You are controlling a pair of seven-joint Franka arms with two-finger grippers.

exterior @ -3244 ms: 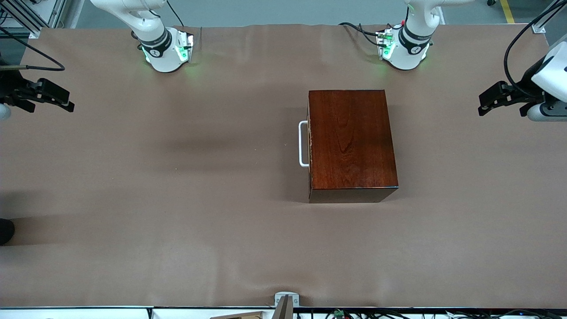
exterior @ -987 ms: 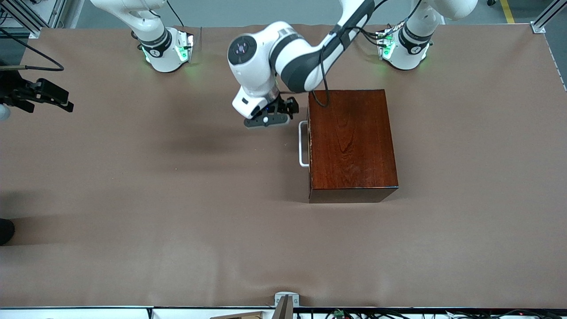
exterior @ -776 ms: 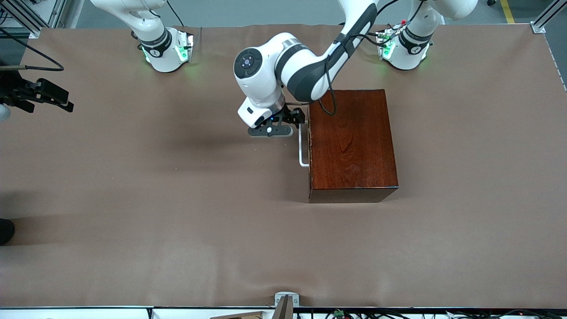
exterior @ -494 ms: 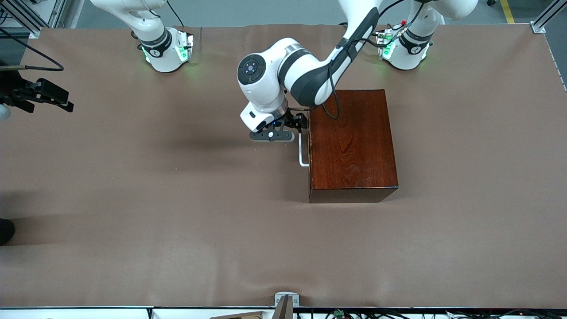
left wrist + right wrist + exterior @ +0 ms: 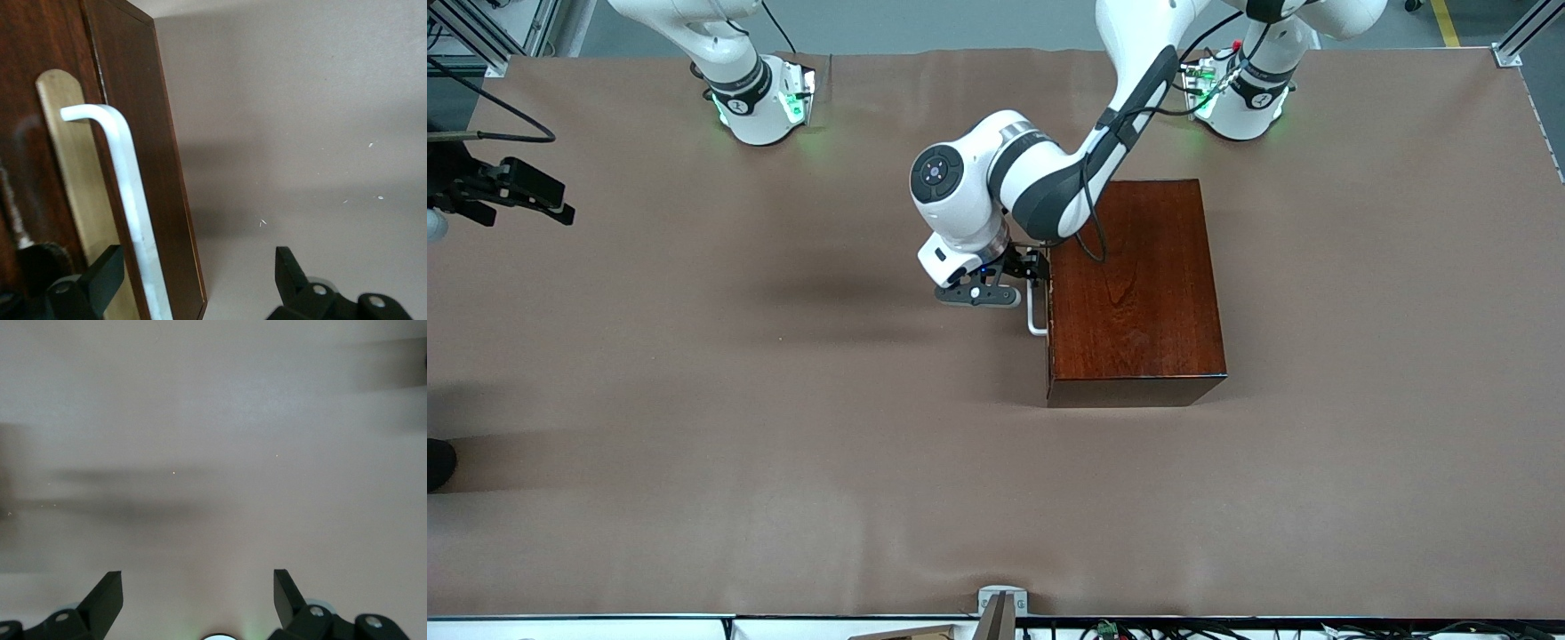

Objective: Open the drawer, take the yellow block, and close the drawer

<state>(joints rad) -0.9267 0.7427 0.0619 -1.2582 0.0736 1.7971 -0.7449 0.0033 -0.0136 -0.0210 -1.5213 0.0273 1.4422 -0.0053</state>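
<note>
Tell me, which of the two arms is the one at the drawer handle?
The left arm: its left gripper straddles the white handle of the drawer, jaws open. The right gripper waits over bare table.

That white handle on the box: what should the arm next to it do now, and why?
Probably shut the left end effector on the handle. Its fingers are open and straddle the bar, and the drawer is shut in the box. The right end effector waits at the table's edge.
</note>
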